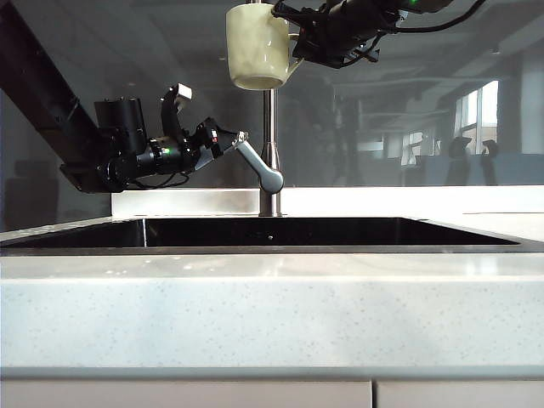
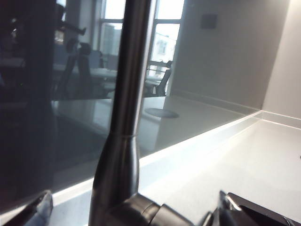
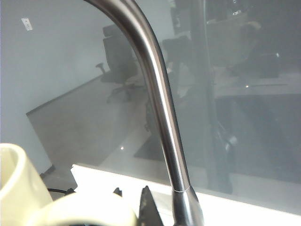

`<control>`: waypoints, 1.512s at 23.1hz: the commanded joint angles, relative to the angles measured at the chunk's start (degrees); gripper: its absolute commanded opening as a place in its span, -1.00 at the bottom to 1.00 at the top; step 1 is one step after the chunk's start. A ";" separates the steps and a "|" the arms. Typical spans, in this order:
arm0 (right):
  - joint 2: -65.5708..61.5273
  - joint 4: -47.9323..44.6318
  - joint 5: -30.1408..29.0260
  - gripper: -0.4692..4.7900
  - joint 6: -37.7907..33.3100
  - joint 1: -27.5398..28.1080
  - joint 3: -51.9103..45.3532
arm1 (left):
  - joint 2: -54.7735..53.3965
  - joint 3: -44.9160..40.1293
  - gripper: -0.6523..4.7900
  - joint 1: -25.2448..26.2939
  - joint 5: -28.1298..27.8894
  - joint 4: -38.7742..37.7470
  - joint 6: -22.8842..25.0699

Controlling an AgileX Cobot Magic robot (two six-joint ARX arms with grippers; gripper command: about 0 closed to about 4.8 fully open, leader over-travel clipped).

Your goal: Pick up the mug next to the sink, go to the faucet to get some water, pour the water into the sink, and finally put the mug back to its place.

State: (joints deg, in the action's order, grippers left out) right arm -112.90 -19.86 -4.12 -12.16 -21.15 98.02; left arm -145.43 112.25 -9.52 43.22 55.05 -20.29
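Observation:
The cream mug hangs upright high above the sink, in front of the faucet's stem. My right gripper is shut on its handle, reaching in from the upper right. In the right wrist view the mug's rim sits beside the gooseneck, with the gripper at the handle. My left gripper is open at the tip of the faucet's lever. In the left wrist view its fingertips stand far apart on either side of the faucet's base. No water is in view.
A pale speckled countertop runs across the front, with cabinet fronts below. A raised white ledge and a dark glass wall stand just behind the faucet. The left arm's body hangs over the sink's left end.

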 commanded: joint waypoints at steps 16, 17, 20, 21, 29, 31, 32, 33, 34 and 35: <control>0.98 -4.37 0.00 -0.84 0.59 -0.15 0.70 | 0.39 0.48 1.00 -0.11 -1.22 -3.37 3.72; 0.98 -4.37 0.00 -0.84 0.59 -0.15 0.70 | 0.39 0.48 1.00 -0.11 -1.22 -3.37 3.98; 0.98 -4.35 -0.02 -0.84 0.59 -0.15 0.70 | 0.39 0.48 1.00 -0.09 -2.58 -3.65 4.07; 0.98 -4.37 -0.02 -0.84 0.59 -0.15 0.70 | 0.39 0.48 1.00 -0.09 -3.69 -3.65 4.07; 0.98 -4.35 -0.02 -0.84 0.59 -0.15 0.70 | 0.39 0.48 1.00 -0.07 -10.97 -4.81 5.55; 0.98 -4.35 -0.02 -0.84 0.59 -0.15 0.70 | 0.39 0.48 1.00 -0.04 -12.31 -5.53 5.84; 0.98 -4.35 -0.02 -0.84 0.59 -0.15 0.70 | 0.39 0.48 1.00 -0.04 -12.63 -6.23 6.80; 0.98 -4.37 -0.02 -0.84 0.59 -0.15 0.70 | 0.39 0.46 1.00 -0.04 -13.27 -6.84 7.87; 0.98 -4.35 -0.02 -0.84 0.59 -0.15 0.72 | 0.39 0.48 1.00 -0.04 -13.70 -7.21 8.31; 0.98 -4.35 0.00 -0.84 0.59 -0.15 0.70 | 0.39 0.48 1.00 -0.04 -13.99 -7.74 8.35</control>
State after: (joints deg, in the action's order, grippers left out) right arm -113.14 -19.35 -4.12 -10.44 -21.15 97.86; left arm -145.18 112.49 -10.04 33.12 49.95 -13.50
